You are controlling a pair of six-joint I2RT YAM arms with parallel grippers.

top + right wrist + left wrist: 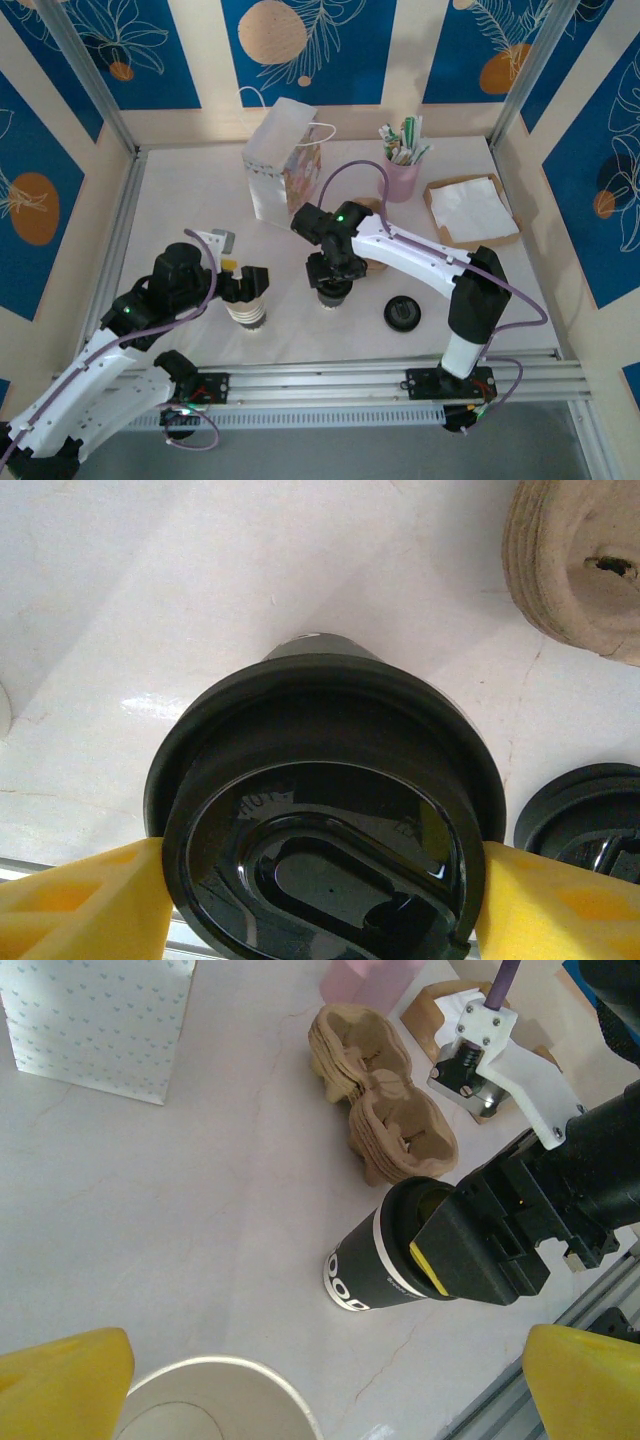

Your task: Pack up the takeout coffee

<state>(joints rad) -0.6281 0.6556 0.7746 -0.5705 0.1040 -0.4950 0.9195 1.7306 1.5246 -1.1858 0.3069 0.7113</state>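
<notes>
**Right gripper clamped on the lidded cup, lower centre of the table**

In the top view the takeout coffee (333, 298) stood on the white table (190, 200) just below the middle of the frame, with the right gripper (333, 280) directly over it. The right wrist camera looked straight down on its black lid (320, 780). The yellow fingers (80, 900) pressed against the lid's rim from the left and right edges of the frame, so the jaws were closed on the cup. In the left wrist view the dark cup body (375, 1270) leaned out from under that black gripper at centre right.

The left gripper (247, 290) hung at lower left of the top view with its jaws spread wide and nothing between them. Its yellow fingertips (60, 1380) sat in the bottom corners of its own camera. A lidless cup (215, 1400) stood just below it.

A loose black lid (402, 313) lay to the right of the coffee, apart from it. A brown cup carrier (385, 1110) lay beyond the cup (partly under the right arm from above). A paper bag (283, 165) stood at upper centre.
</notes>
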